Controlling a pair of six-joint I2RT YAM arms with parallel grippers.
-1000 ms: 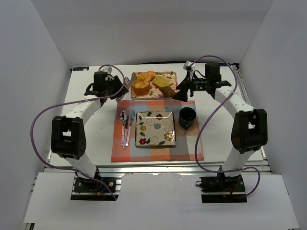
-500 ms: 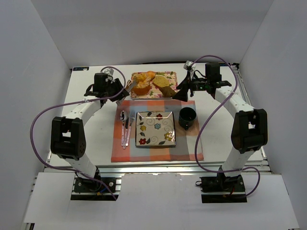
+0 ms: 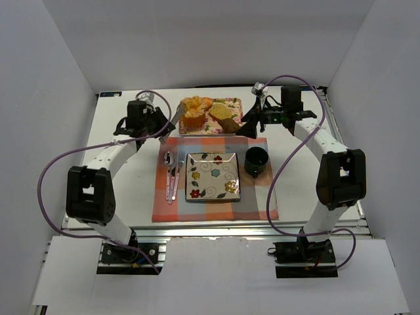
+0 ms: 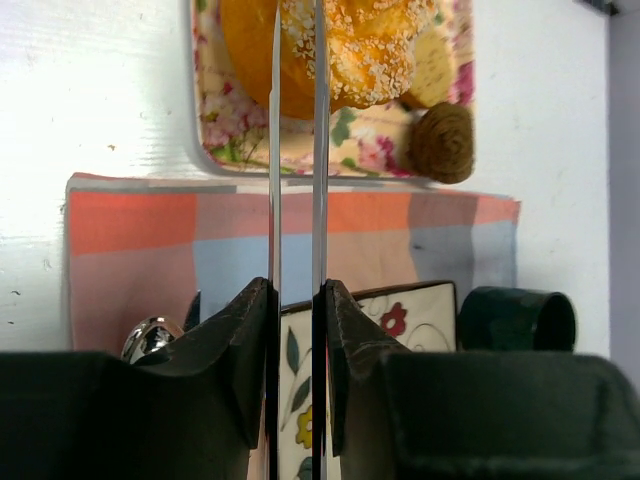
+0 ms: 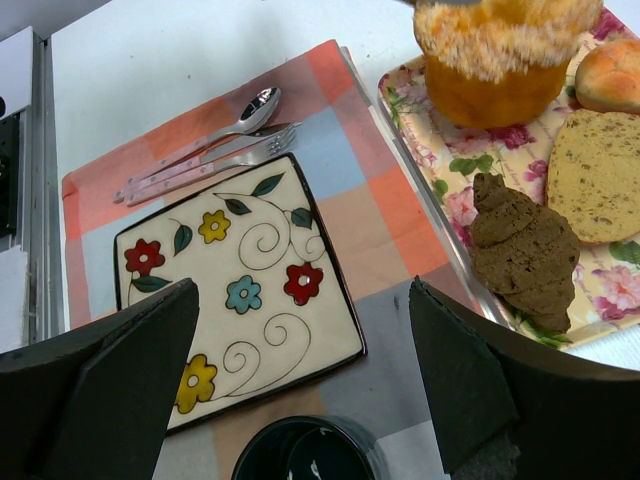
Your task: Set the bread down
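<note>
White walls (image 3: 210, 46) box in a white table (image 3: 125, 190), and a checked orange-and-grey placemat (image 3: 216, 210) lies at the middle of it. On the mat sits a square flowered plate (image 3: 212, 176) with nothing on it. At its 9 o'clock lies the cutlery (image 3: 172, 174), laid side by side. At its 2 o'clock stands a dark green mug (image 3: 256, 162), too dark inside to read. Up at 12 o'clock, just past the mat's far edge, there's the flowered tray (image 3: 235, 105), and it's carrying everything edible. The bread (image 3: 193, 113), big, golden-orange and crusty on top, takes the tray's 9 o'clock end. A small round roll (image 3: 207, 102) is tucked in at the bread's 1 o'clock. A flat tan slice (image 3: 223, 111) lies toward the tray's 3 o'clock side, and a dark brown piece (image 3: 232, 125) rests against that slice at its 5 o'clock. Now the arms. The left gripper (image 3: 172, 128) reaches in from the tray's 8 o'clock, its long thin blades drawn narrow and nipped onto the bread's pale, crusty top. A strip of crust shows between them in the wrist view. Whether the bread's underside touches the tray, I can't tell. The right gripper (image 3: 248, 129) hangs at the tray's 4 o'clock corner, above the mat, jaws spread wide with nothing between them. Its own camera looks down at plate, mug and tray.
</note>
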